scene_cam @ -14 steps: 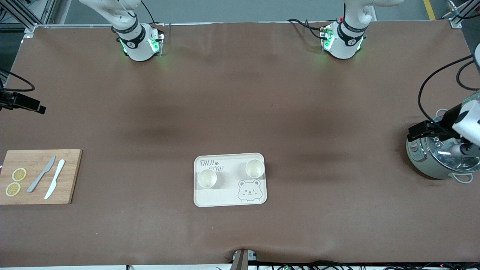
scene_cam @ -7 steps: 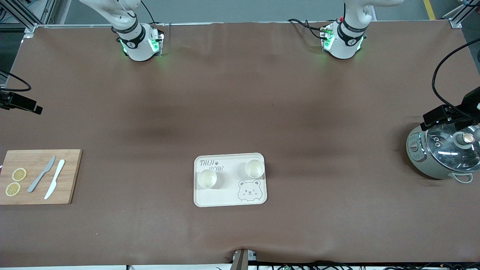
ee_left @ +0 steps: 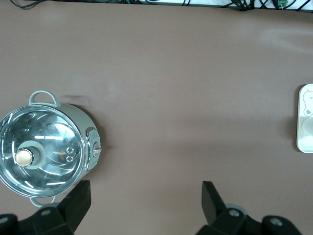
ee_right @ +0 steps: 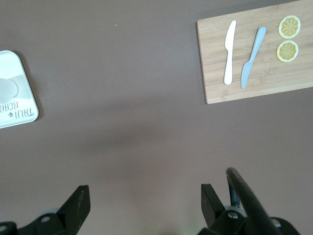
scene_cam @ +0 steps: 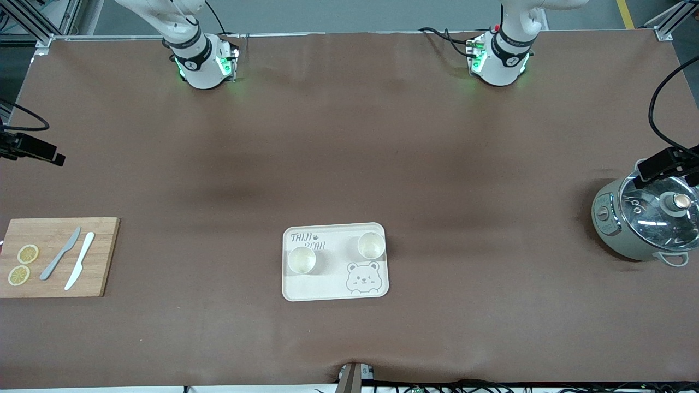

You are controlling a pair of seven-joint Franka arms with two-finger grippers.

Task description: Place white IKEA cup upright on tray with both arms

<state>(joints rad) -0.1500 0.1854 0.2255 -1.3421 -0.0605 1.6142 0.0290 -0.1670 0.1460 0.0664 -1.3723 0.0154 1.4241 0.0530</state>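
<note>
Left end effector fingers apart, over bench beside pot; right end effector apart, near cutting board. Both cups upright on tray; retract clear.

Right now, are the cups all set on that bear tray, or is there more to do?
It looks finished: two white cups stand upright on the tray. Nothing is in hand; the left gripper hangs open beside the pot, the right gripper open over bare table. Nothing visible remains.

tray: 2 cups upright | table around: bare
</note>
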